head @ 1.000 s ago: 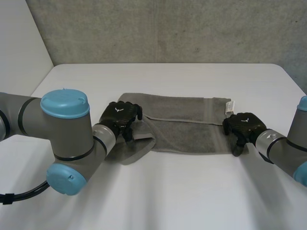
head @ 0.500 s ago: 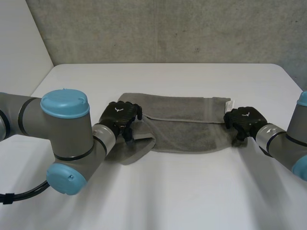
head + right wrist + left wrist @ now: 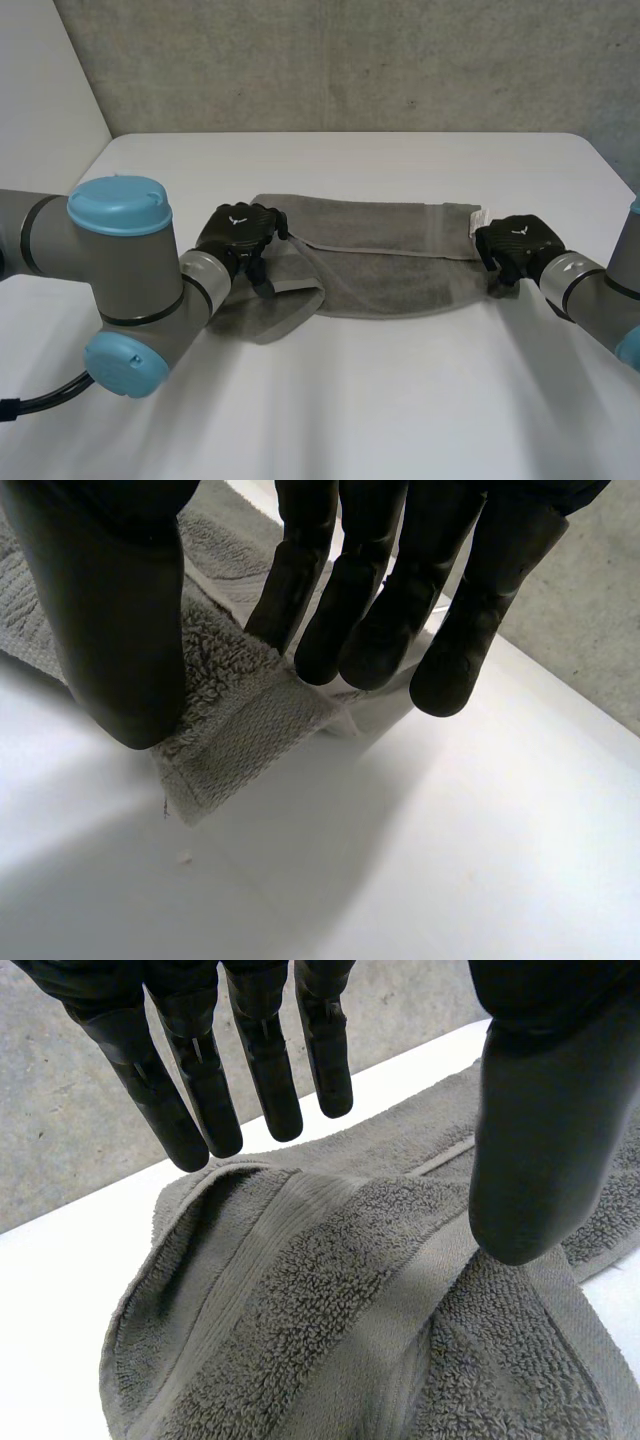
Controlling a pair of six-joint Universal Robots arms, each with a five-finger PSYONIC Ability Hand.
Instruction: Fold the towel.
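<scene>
Looking at a grey towel [image 3: 390, 265] laid out long across the white table [image 3: 400, 400], stretched from one hand to the other.

Got the left hand [image 3: 235, 232] sitting over one end of it, right on top of a bunched-up patch, with a flap flipped over toward the middle just beside the fingers. From the left wrist camera: fingers [image 3: 190, 1070] straight and spread, hanging just above the rumpled edge, and the thumb [image 3: 540, 1140] pointing down with its tip right at a raised ridge of cloth. Can't really call contact versus hover for that thumb tip. Not pinching anything as far as can be seen, so calling that hand open.

Got the right hand [image 3: 515, 242] at the opposite end, over the corner nearer the robot, with a small white label [image 3: 477, 220] on the towel's edge just beside it on the far side. From the right wrist camera: thumb [image 3: 110, 610] down over the flat corner, fingers [image 3: 370, 590] curled in toward the thumb, tips down at the hem. No cloth caught between thumb and fingers there either, but that hand is closing.

Middle stretch between the hands lying flat and smooth.
</scene>
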